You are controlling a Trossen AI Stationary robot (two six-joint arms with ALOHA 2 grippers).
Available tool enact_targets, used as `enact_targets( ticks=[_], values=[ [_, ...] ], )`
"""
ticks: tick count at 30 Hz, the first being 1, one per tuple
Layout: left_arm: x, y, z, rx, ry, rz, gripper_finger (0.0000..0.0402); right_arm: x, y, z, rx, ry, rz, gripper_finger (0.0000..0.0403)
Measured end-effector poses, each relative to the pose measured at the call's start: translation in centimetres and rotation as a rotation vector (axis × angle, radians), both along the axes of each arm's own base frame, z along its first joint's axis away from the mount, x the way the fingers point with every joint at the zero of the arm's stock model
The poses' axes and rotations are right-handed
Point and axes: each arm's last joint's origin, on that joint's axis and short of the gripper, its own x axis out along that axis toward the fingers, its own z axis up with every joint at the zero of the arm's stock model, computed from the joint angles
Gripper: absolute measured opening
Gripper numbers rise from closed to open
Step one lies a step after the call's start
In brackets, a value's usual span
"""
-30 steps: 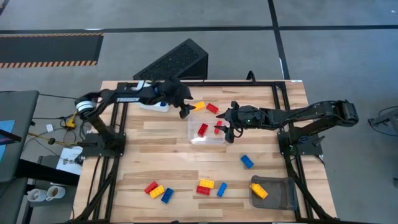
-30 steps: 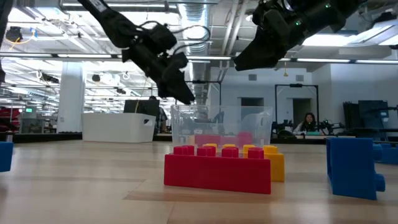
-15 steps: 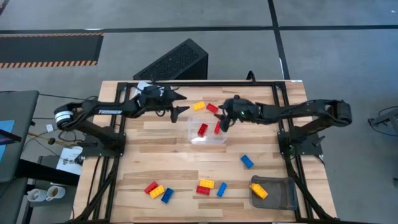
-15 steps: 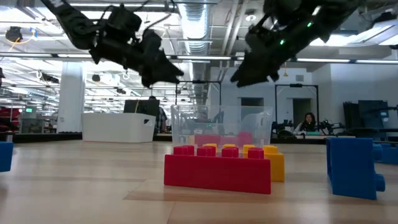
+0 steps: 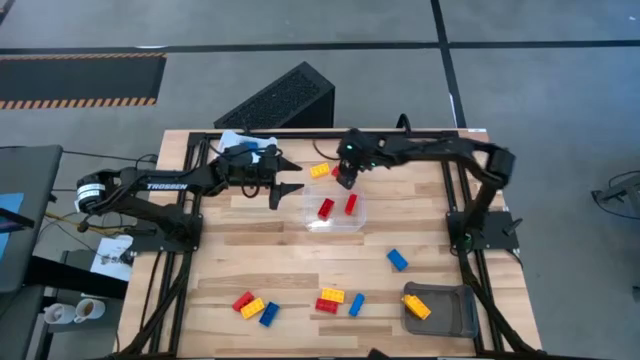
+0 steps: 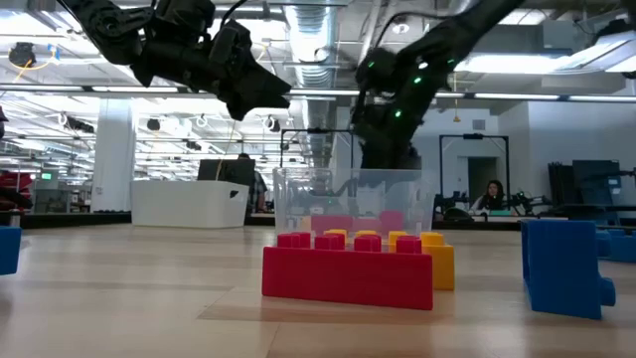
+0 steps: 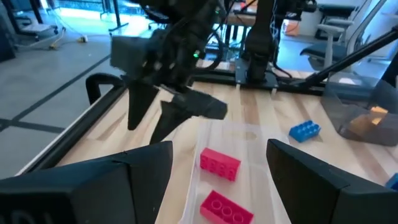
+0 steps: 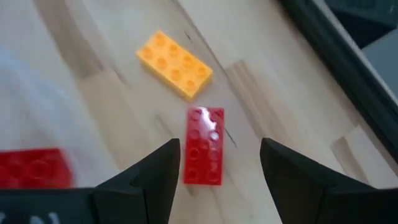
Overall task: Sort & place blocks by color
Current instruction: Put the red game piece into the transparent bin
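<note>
My right gripper [image 8: 219,149] hangs open, pointing down over a red block [image 8: 204,146] that lies flat on the table just beyond the clear tray [image 5: 335,222]. Its fingers stand on either side of the block, above it. A yellow block [image 8: 174,64] lies close by. The tray holds two red blocks [image 5: 326,208] [image 5: 350,204]. My left gripper [image 5: 288,180] is open and nearly level, in the air left of the tray, holding nothing.
Loose blocks lie nearer the front: a blue one [image 5: 397,260], a red, yellow and blue cluster [image 5: 332,299], and another cluster [image 5: 252,306]. A grey tray [image 5: 447,312] at the front right holds a yellow block [image 5: 416,306]. A white tray [image 5: 238,152] sits under my left arm.
My right gripper has swung from above the clear tray toward the table's far edge and left, sinking and tipping downward over the red block there. My left gripper has drawn back toward the table's left edge, risen a little and levelled out. Neither has opened or shut.
</note>
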Motion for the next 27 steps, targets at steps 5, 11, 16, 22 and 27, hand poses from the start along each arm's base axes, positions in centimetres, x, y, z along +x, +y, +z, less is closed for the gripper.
enact_targets(
  ticks=[5,11,16,22,27],
  values=[
    [-0.1,-0.1,-0.3,-0.006,0.037,-0.001,0.0247,1.7,-2.3,-1.2,0.018,0.096,0.015,0.0243],
    [-0.2,-0.1,-0.6,-0.009,0.072,-0.004,0.0247,2.6,-3.9,-3.0,0.109,0.151,0.051,0.0243],
    [-0.2,-0.1,-0.6,-0.006,0.065,-0.001,0.0247,2.8,-3.9,-4.5,0.15,0.218,0.06,0.0243],
    [-0.2,-0.1,-0.5,-0.004,0.062,-0.001,0.0247,2.9,-3.6,-4.8,0.177,0.222,0.074,0.0243],
    [-0.2,-0.1,-0.5,-0.008,0.062,0.0,0.0247,2.3,-3.2,-3.3,0.168,0.225,0.073,0.0243]
  ],
)
